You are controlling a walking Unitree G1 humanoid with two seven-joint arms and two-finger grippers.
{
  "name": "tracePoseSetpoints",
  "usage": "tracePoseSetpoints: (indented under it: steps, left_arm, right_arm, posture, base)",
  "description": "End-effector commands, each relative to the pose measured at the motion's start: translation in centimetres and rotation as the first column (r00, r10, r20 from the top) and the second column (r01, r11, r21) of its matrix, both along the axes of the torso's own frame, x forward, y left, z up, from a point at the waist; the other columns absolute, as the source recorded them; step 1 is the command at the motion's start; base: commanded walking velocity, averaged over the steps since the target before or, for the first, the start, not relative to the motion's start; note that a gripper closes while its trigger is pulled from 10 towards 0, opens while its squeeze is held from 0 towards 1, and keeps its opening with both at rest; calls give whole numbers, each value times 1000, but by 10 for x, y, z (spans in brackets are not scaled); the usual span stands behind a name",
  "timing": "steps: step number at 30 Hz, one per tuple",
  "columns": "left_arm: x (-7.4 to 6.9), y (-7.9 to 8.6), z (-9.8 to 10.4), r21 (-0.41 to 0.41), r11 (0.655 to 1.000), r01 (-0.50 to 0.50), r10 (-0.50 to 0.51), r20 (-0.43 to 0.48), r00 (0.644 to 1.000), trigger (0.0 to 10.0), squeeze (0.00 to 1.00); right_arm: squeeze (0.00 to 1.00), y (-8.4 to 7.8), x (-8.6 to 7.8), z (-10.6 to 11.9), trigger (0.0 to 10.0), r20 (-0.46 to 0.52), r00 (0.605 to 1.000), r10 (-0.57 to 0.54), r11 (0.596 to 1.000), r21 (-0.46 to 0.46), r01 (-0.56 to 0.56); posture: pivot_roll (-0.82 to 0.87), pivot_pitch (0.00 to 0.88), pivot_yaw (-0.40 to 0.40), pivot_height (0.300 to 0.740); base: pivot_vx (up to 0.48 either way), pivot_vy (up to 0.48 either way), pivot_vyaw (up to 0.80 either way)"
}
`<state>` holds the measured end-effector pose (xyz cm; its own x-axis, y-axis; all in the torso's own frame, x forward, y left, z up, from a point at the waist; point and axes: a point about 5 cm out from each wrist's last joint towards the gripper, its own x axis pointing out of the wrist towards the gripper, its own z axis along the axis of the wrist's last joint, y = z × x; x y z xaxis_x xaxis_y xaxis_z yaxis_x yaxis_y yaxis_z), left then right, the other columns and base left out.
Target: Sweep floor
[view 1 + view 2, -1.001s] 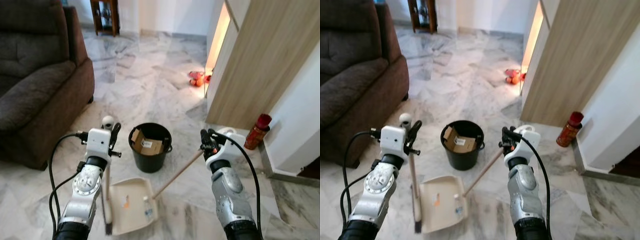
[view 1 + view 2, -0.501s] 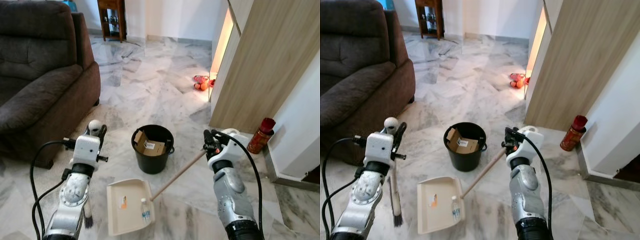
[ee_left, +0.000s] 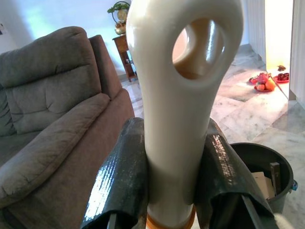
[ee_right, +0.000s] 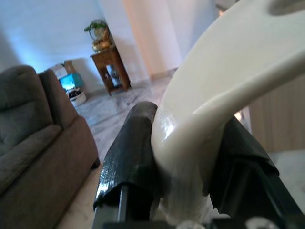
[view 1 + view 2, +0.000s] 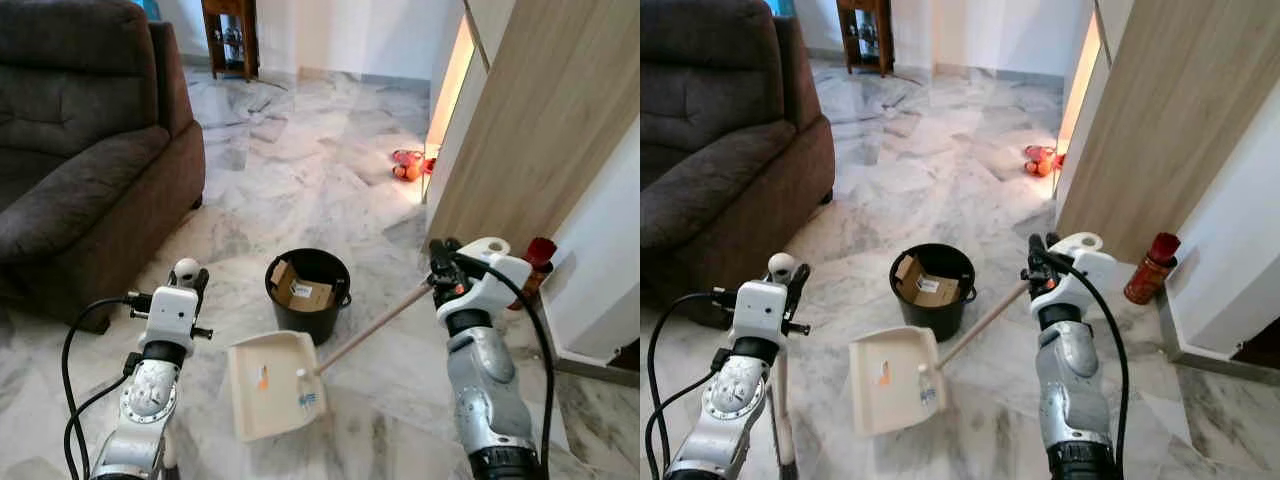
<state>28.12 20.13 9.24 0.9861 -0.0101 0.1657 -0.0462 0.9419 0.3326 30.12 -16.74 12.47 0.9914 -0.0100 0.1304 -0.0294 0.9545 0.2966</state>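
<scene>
Daylight fills the room evenly and the head views are bright and sharp, with no motion blur. A warm orange glow spills from the gap beside the wooden panel (image 5: 530,130) onto the marble floor (image 5: 320,170), which shows soft sheen. The sofa (image 5: 80,150) stays dark. In the wrist views the near handles (image 3: 183,95) are blurred, the background is hazy with a bluish cast, and the doorway is overexposed.

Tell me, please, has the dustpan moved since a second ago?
Yes. The dustpan now sits tilted, its edge nearer the black bucket.
</scene>
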Motion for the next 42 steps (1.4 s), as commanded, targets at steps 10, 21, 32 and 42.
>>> tracePoseSetpoints:
  steps: [10,21,32,42]
  left_arm:
    - [5,0,5,20,1000,9,-10,46,999,10000,0]
    - [6,-10,0,-1,999,42,-42,31,999,10000,0]
    - [6,-11,-1,-3,999,40,-40,29,999,10000,0]
    - [7,-11,-1,-5,999,40,-40,29,999,10000,0]
  right_arm:
    - [0,-11,-13,53,10000,171,984,-44,999,10,43]
    - [0,-6,-2,83,10000,299,945,-133,991,73,116]
    - [0,2,6,85,10000,308,941,-142,988,98,118]
    - [0,4,8,90,10000,326,935,-140,988,106,111]
  posture:
    - [43,0,-31,740]
    - [49,0,-28,740]
    - [56,0,-33,740]
    - [56,0,-32,740]
  base:
    - [0,0,0]
    - [0,0,0]
    - [0,0,0]
    - [24,0,0]
